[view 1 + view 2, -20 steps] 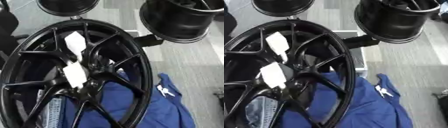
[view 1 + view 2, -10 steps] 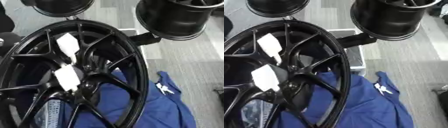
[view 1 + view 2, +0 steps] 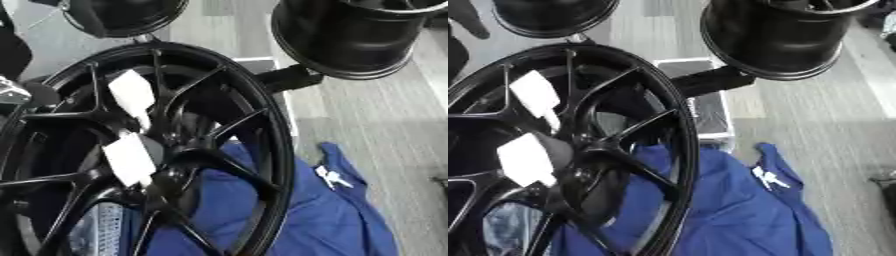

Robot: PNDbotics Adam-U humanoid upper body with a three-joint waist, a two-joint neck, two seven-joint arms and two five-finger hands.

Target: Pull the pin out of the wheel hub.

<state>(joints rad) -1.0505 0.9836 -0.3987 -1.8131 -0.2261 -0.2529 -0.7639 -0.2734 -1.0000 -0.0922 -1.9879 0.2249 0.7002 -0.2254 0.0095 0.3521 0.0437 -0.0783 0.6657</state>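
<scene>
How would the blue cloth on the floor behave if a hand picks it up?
The blue cloth would probably hang limp: it lies in soft folds on the floor. It looks light. Part of it runs behind the large black wheel, so it might catch or drag there when lifted.

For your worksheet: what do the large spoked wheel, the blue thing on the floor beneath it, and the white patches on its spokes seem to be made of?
Spoked wheel: probably metal alloy, glossy black paint, with highlights along rim and spokes. Blue thing: cloth, matte, folded and creased. White patches: likely paper or tape labels, flat and matte; cannot tell which.
</scene>
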